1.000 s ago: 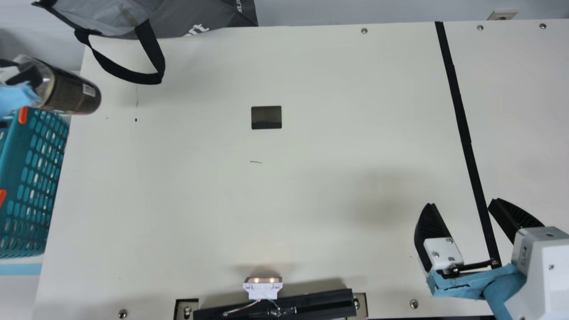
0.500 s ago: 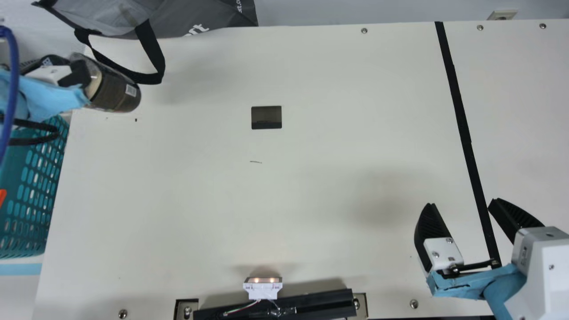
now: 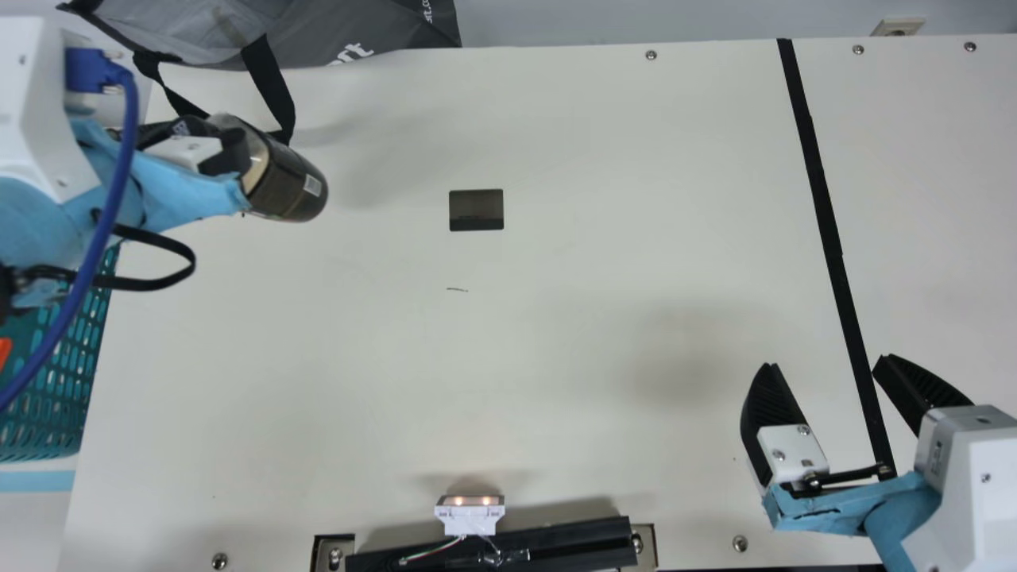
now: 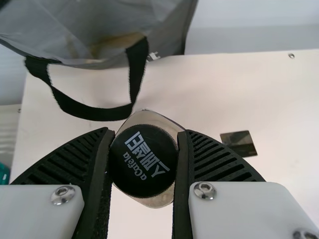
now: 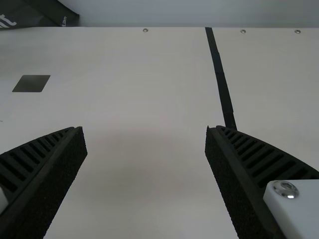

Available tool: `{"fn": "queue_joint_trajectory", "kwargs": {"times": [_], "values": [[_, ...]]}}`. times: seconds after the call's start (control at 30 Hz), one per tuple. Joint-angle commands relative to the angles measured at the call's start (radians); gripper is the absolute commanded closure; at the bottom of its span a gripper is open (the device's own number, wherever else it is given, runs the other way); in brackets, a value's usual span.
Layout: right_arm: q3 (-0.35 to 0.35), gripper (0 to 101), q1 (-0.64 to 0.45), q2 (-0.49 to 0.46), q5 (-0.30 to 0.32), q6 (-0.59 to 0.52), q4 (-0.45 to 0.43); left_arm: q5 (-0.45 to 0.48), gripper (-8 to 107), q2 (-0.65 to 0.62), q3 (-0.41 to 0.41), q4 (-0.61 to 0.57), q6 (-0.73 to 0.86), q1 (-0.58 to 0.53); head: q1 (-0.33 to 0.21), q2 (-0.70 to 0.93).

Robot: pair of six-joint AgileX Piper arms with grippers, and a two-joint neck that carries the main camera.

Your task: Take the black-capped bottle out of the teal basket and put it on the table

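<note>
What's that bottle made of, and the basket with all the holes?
The bottle looks smooth and made of plastic or glass, because part of it is see-through. I can't tell which. The teal basket looks like stiff, moulded plastic, because its wall has neat rows of holes.

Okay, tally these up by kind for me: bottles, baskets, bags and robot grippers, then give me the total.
Bottles: 1, the black-capped bottle
Baskets: 1, the teal basket
Bags: 1, the gray bag
Grippers: 2, the left gripper, its jaws around the bottle, and the right gripper
Total: 5
</note>
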Motion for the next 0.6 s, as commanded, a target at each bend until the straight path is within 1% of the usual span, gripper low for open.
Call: {"fn": "queue_joint_trajectory", "kwargs": {"times": [0.0,0.57], "values": [[0.0,10,0.0,0.0,0.0,0.0,0.0,0.002,99,0.002,0.005,0.005,-0.015,-0.029,-0.009,0.008],[0.0,10,0.0,0.0,0.0,0.0,0.0,0.009,99,0.043,0.007,0.094,-0.129,-0.224,-0.009,0.008]]}}
